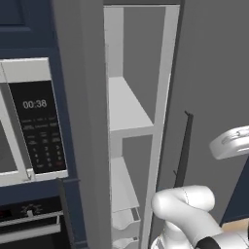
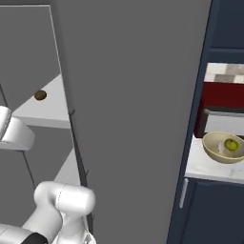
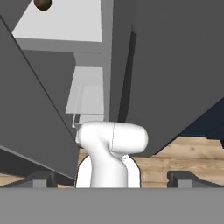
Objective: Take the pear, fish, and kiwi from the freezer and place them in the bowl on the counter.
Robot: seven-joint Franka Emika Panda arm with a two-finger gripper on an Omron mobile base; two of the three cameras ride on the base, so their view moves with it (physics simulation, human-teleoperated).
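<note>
The freezer (image 1: 127, 104) stands open, showing white shelves. A small brown kiwi (image 2: 40, 95) lies on a shelf, and it also sits at the top left of the hand view as the kiwi (image 3: 42, 3). My gripper (image 3: 113, 179) is open and holds nothing, well back from the kiwi and facing the freezer interior. On the counter (image 2: 205, 170) to the right stands the tan bowl (image 2: 212, 151). The yellow-green pear (image 2: 231, 144) lies in it, with a pale shape that looks like the fish (image 2: 220, 146) beside it.
The grey freezer door (image 2: 138, 95) with its dark handle (image 1: 184, 151) stands between the shelves and the counter. A microwave (image 1: 34, 126) is built in left of the freezer. A red and a dark object (image 2: 224, 112) stand behind the bowl.
</note>
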